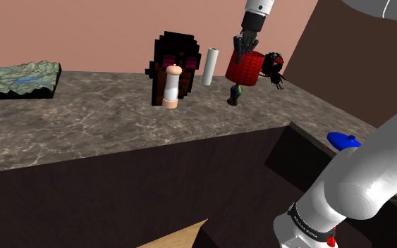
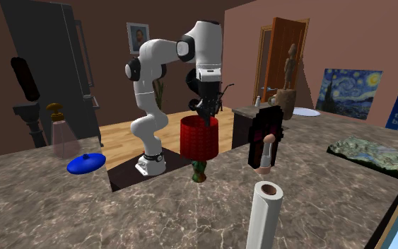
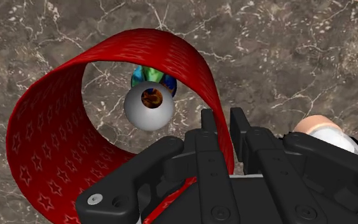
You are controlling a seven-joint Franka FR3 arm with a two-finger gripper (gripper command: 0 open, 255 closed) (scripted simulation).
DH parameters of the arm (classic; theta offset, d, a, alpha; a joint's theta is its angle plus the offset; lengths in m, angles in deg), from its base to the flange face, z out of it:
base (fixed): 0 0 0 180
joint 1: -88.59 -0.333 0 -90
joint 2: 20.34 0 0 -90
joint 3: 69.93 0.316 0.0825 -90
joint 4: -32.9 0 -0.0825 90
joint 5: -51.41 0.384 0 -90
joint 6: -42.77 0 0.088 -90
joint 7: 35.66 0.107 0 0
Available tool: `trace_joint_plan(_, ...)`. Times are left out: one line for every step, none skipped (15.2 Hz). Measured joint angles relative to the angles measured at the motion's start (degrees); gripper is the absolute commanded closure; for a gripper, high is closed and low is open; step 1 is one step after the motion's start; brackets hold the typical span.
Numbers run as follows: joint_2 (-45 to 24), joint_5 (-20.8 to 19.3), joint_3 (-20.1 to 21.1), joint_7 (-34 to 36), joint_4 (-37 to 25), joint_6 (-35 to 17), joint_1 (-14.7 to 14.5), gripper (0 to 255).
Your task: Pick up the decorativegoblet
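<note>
The goblet [image 1: 246,67] has a wide red cup patterned with stars on a short multicoloured stem [image 1: 235,95], and it is at the back of the marble counter [image 1: 105,120]. My black gripper [image 1: 245,48] comes down from above onto the cup's rim. In the wrist view the fingers [image 3: 206,130] clasp the red wall of the goblet [image 3: 44,140] between them, so the gripper [image 3: 224,130] is shut on it. A grey ball [image 3: 149,107] shows down inside the cup. In the second exterior view the goblet [image 2: 199,138] hangs upright under the gripper [image 2: 206,117], its foot at or just above the counter.
A blocky dark-haired figure [image 1: 172,67] and a white roll [image 1: 211,65] stand close to the goblet on the shoulder view's left. A black spidery object [image 1: 274,67] is behind it. A terrain model [image 1: 17,77] lies far left, and a blue dish [image 1: 343,140] rests near the stand.
</note>
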Motion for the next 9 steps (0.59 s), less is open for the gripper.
trace_joint_plan(-0.35,0.06,-0.03,-0.04,-1.05,0.7,0.01,255)
trace_joint_plan(-0.72,0.13,-0.11,-0.16,-2.3,1.6,0.05,255)
trace_joint_plan(-1.0,0.18,-0.13,-0.18,-3.53,2.55,0.05,255)
trace_joint_plan(-1.3,0.24,-0.15,-0.2,-4.62,3.34,0.05,255)
trace_joint_plan(-1.62,0.31,-0.13,-0.15,-5.87,4.28,0.03,255)
trace_joint_plan(-1.77,0.34,-0.14,-0.15,-6.86,5.14,0.03,255)
trace_joint_plan(-2.16,0.41,-0.2,-0.25,-8.15,6.03,0.07,255)
trace_joint_plan(-2.51,0.48,-0.21,-0.23,-9.41,6.95,0.05,255)
trace_joint_plan(-2.69,0.52,-0.2,-0.22,-9.98,7.34,0.05,255)
